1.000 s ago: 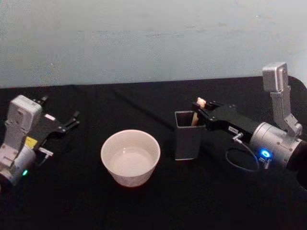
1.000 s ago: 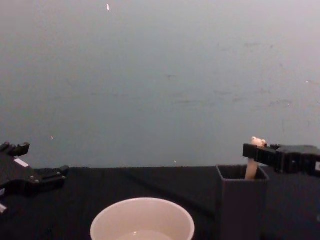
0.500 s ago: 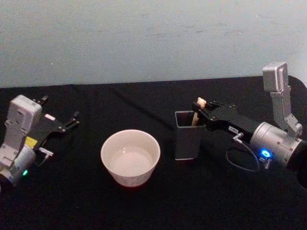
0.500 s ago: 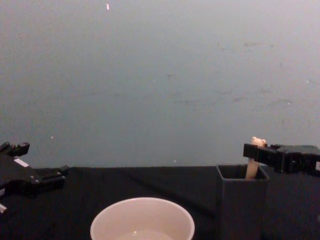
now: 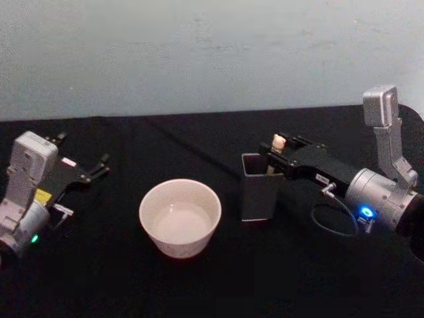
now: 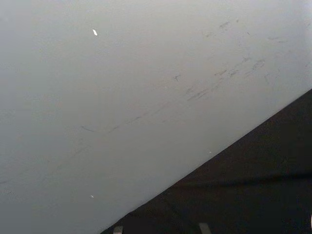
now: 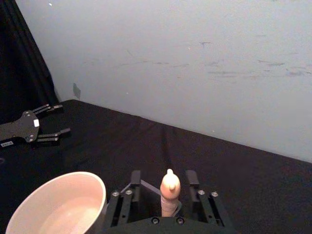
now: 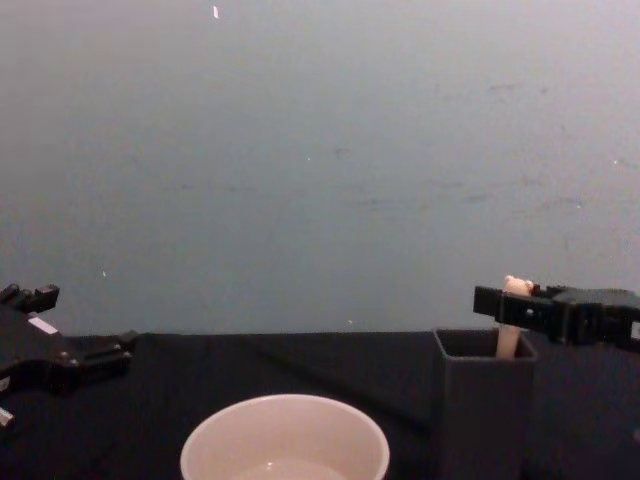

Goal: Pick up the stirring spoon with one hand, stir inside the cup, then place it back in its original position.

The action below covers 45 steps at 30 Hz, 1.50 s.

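Above holder [image 5: 259,189]: right pincer [image 5: 277,152] opening around stirring spoon [image 5: 278,142] handle; left pincer [image 5: 99,165] spread, parked.

We list one worktop [image 5: 218,291], covered in black cloth, backed by a pale wall [image 5: 199,53]. On it we count two items: a cream-white cup [image 5: 179,217] near centre, and a dark grey square holder [image 5: 259,186] just to its right, apart.

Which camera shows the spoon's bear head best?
The right wrist view: the stirring spoon stands close, centred between the right gripper fingers. Head and chest views show it small above the holder.
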### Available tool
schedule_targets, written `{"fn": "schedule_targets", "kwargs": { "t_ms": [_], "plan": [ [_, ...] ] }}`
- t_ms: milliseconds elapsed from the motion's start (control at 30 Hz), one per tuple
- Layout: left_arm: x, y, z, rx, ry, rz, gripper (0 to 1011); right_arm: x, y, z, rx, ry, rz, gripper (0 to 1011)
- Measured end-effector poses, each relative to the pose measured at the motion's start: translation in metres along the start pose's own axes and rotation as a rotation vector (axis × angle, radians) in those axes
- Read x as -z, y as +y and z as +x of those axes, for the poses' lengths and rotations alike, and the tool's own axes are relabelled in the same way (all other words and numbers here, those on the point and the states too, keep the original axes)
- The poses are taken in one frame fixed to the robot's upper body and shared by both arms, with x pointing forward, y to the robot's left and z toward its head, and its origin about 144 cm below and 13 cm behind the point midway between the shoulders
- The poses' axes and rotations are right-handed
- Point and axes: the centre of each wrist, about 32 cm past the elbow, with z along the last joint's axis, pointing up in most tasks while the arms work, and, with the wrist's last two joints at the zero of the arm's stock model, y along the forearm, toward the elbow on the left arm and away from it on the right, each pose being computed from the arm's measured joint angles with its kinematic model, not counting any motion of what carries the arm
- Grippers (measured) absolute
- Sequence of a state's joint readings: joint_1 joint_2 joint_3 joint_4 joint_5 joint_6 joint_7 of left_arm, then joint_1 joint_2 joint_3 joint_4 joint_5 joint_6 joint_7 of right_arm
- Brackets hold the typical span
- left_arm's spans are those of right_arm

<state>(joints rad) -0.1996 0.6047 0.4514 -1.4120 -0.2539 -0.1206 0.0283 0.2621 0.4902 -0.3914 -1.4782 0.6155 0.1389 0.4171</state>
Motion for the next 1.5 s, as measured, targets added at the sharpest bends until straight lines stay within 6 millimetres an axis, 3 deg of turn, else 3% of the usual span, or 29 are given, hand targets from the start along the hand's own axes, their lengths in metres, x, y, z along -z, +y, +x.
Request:
{"fn": "schedule_targets", "kwargs": {
  "t_ms": [167,533,767,1033,1233,1500],
  "plan": [
    [0.0,0.0,0.0,0.0,0.0,0.0,1001,0.0,0.0,0.0,0.0,0.0,0.0,730],
    [0.0,0.0,0.0,0.0,0.0,0.0,1002,0.0,0.0,0.0,0.001,-0.005,0.006,999],
    [0.0,0.0,0.0,0.0,0.0,0.0,1001,-0.011,0.007,-0.006,0.065,-0.051,0.087,1003],
    [0.0,0.0,0.0,0.0,0.0,0.0,1001,-0.021,0.014,-0.013,0.301,-0.149,0.28,1003],
    [0.0,0.0,0.0,0.0,0.0,0.0,1001,0.006,0.014,-0.014,0.48,-0.287,0.259,1003],
    [0.0,0.0,0.0,0.0,0.0,0.0,1001,0.043,0.004,-0.009,0.537,-0.35,0.114,1002]
  ]
}}
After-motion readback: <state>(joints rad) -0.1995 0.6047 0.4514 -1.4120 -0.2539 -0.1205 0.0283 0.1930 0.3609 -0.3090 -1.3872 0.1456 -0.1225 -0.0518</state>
